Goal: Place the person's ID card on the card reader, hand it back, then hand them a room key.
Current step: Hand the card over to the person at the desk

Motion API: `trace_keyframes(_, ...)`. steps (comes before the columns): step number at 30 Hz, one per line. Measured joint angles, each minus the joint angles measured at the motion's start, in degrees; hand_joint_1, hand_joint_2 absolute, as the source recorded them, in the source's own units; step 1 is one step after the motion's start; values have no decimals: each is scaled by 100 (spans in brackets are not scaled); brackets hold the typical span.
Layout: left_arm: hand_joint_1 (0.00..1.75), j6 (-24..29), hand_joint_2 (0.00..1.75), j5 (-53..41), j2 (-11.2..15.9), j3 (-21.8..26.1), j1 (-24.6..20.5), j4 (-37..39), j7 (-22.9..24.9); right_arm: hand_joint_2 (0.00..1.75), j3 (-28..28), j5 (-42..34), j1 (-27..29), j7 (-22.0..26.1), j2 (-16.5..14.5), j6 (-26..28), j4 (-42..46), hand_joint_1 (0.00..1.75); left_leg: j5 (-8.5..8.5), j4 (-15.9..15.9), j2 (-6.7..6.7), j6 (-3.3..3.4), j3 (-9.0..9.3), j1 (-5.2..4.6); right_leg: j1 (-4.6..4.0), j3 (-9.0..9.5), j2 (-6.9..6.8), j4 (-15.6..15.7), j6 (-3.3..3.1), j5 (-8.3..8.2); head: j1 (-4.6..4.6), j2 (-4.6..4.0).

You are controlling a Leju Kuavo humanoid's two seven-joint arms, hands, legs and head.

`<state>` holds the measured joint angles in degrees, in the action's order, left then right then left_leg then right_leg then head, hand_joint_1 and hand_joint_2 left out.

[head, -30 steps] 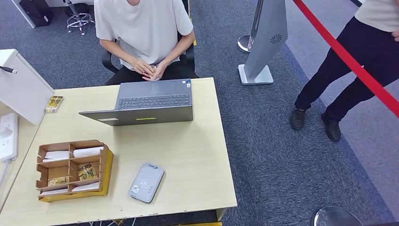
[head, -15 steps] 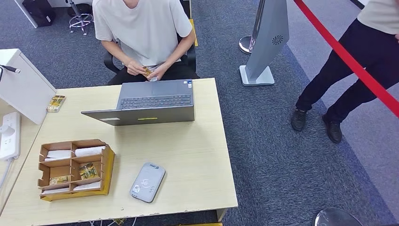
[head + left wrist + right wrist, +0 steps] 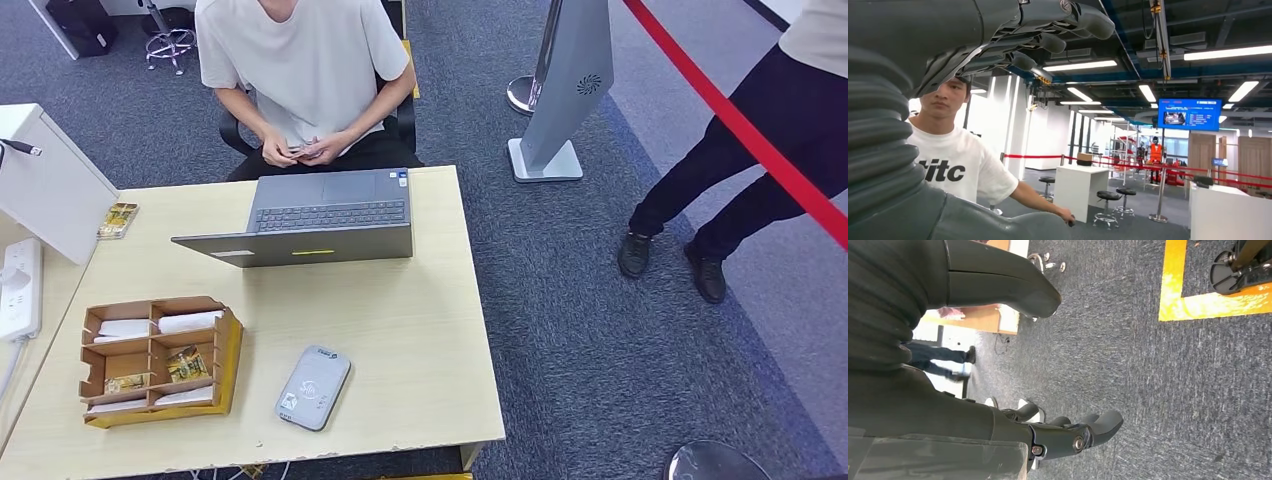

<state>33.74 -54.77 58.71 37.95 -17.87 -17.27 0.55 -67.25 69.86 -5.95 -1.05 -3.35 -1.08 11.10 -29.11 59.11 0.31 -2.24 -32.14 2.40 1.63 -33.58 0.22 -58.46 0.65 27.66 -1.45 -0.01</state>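
A grey card reader [image 3: 312,388] lies near the desk's [image 3: 400,320] front edge, beside a cardboard organiser [image 3: 155,360]; beyond the laptop [image 3: 310,228], a seated person [image 3: 300,60] holds a small card [image 3: 303,151]. Both robot hands, left [image 3: 1038,35] and right [image 3: 1058,432], hang empty, fingers apart

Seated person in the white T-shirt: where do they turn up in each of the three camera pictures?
Head view: seated person in the white T-shirt at top centre.
Left wrist view: a different person, close up, facing the camera.
Right wrist view: looks down at grey carpet instead.
Shared landmark: red barrier rope, also behind the other person.
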Motion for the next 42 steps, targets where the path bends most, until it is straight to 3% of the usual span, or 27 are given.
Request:
trace_keyframes(5,0,-203,175,281,-30,407,361,62,131,175,-2,12,2,-19,10,-30,0,0,-1,0,-1,0,1,0,0,0,-1,3,0,0,-1,0)
trace_keyframes(8,0,-389,175,551,-186,751,581,103,379,175,-9,6,1,-37,20,-51,0,0,-3,0,-3,1,3,-5,4,4,-2,7,1,1,-2,1)
trace_keyframes(10,0,-378,175,776,-602,1066,809,130,739,175,-24,-19,3,-56,25,-55,0,0,-4,-12,-2,6,19,-31,28,12,-2,11,7,4,-8,1)
trace_keyframes(13,0,-80,175,973,-1571,1508,1177,248,1042,175,-41,-58,12,-77,25,-50,-1,0,-6,-32,6,22,49,-73,72,26,7,14,23,12,33,-1)
trace_keyframes(15,0,-23,175,987,-2072,1637,1348,362,1126,175,-48,-79,23,-84,28,-41,-2,0,-10,-22,6,28,42,-51,54,32,9,24,27,11,53,-1)
trace_keyframes(19,0,-86,175,929,-2678,1805,1505,450,1307,175,-69,-93,29,-80,56,-25,2,0,-12,-10,-14,32,28,-30,29,46,-11,43,36,4,22,-1)
trace_keyframes(30,0,-172,175,714,-3552,1850,1583,462,1458,175,-90,-108,30,-52,62,-8,2,0,-14,-8,-22,35,29,-29,28,53,-19,46,37,3,14,0)
trace_keyframes(42,0,-240,175,577,-3908,1864,1597,462,1603,175,-90,-108,30,-59,62,5,2,0,-13,-8,-23,35,30,-26,25,53,-19,45,37,3,15,0)
